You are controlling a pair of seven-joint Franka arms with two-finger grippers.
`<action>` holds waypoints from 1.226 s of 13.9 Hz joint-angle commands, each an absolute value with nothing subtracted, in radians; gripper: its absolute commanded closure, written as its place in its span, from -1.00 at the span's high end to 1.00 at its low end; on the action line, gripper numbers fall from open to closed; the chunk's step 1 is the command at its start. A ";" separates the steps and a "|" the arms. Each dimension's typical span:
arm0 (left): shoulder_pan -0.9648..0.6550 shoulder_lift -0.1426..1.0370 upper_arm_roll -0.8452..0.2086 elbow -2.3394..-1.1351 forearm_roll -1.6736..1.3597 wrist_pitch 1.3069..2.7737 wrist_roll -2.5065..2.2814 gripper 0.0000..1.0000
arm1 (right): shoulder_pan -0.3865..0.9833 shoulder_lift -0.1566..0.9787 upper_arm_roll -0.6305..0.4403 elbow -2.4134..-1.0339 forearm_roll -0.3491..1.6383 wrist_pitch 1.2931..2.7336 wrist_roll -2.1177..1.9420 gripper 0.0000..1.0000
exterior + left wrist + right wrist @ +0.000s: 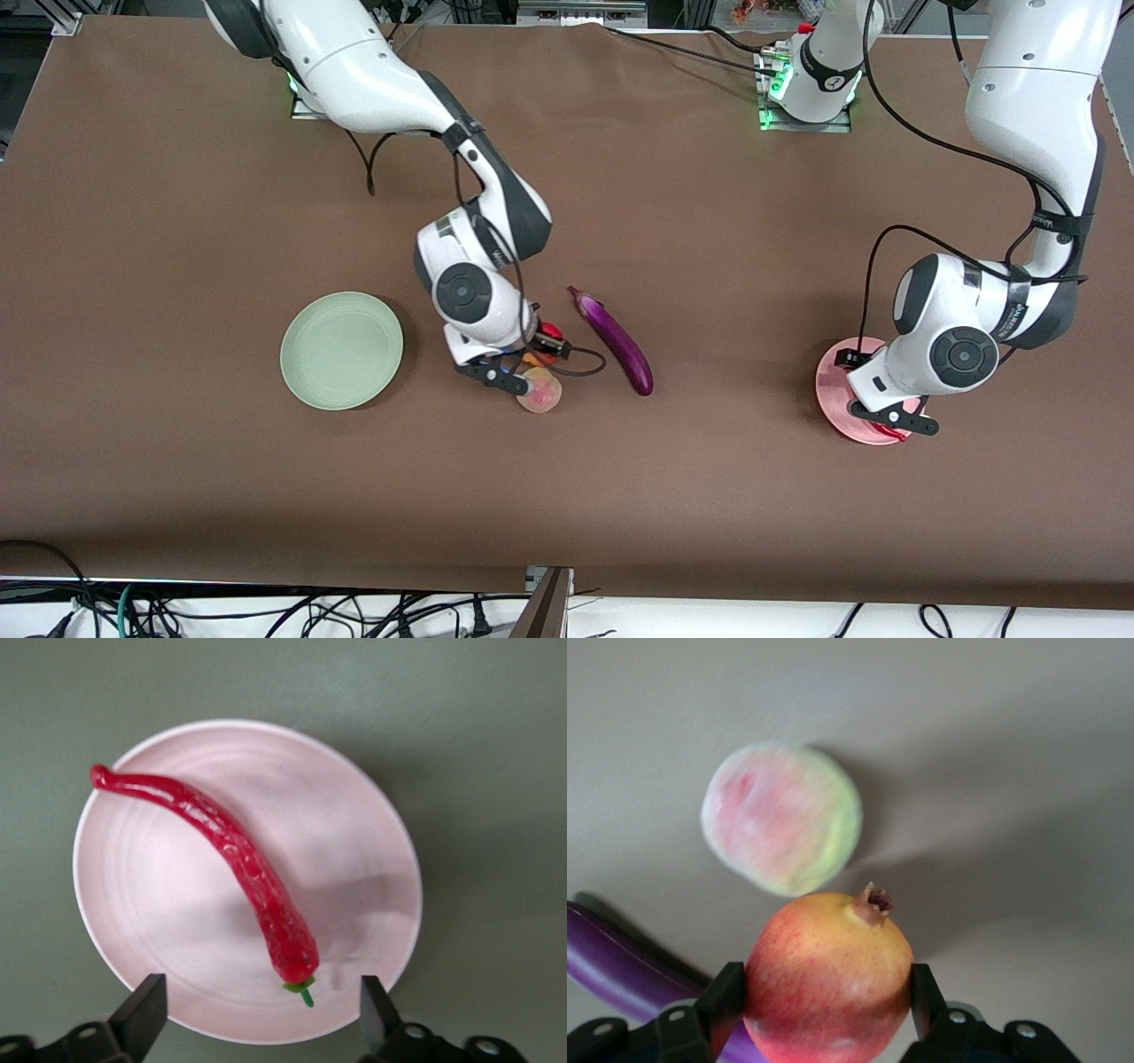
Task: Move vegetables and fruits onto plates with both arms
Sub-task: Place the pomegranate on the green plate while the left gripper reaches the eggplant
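chili pepper (232, 866) on pink plate (372, 859) under spread left gripper (263, 1014); right gripper (828, 1001) clamps pomegranate (829, 976).

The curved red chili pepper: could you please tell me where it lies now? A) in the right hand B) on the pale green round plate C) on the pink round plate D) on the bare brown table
C: the curved red chili pepper lies on the pink round plate, below the open left hand.

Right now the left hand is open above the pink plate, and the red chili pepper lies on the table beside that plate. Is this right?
Not quite. The left hand is indeed open above the pink plate, but the red chili pepper does not lie on the table beside it: it lies on the plate itself, with its tip over the rim. The left wrist view shows this.
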State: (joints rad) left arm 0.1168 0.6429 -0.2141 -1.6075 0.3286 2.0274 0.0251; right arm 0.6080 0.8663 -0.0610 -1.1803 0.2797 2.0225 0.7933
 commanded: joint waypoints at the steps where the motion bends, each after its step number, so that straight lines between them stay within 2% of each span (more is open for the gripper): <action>1: 0.112 0.569 -0.284 -1.598 0.275 1.929 0.008 1.00 | 0.522 0.795 -0.051 -1.189 0.318 1.873 0.634 -0.61; 5: 0.103 0.552 -0.392 -1.592 0.151 1.921 -0.254 1.00 | 0.428 0.753 -0.113 -1.198 0.299 1.712 0.323 -0.53; 9: -0.049 0.658 -0.410 -1.470 0.118 1.928 -0.645 1.00 | 0.414 0.733 -0.296 -1.304 0.307 1.704 -0.064 -0.50; 11: -0.128 0.721 -0.410 -1.409 0.117 1.945 -0.766 1.00 | 0.378 0.735 -0.336 -1.366 0.314 1.719 -0.199 -0.34; 13: -0.196 0.790 -0.405 -1.355 0.120 1.992 -0.923 1.00 | 0.309 0.752 -0.325 -1.397 0.331 1.753 -0.265 -0.18; 16: -0.247 0.863 -0.403 -1.351 0.124 2.149 -1.139 1.00 | 0.302 0.761 -0.324 -1.410 0.362 1.772 -0.285 0.34; 17: -0.289 0.892 -0.390 -1.350 0.135 2.207 -1.213 1.00 | 0.307 0.759 -0.324 -1.408 0.362 1.773 -0.273 0.83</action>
State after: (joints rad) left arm -0.2347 0.8223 -0.4138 -1.4074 0.1345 2.1446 -1.0960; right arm 0.2924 0.7811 -0.3343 -1.3901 0.3417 1.7614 -0.2771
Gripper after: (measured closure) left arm 0.000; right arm 0.194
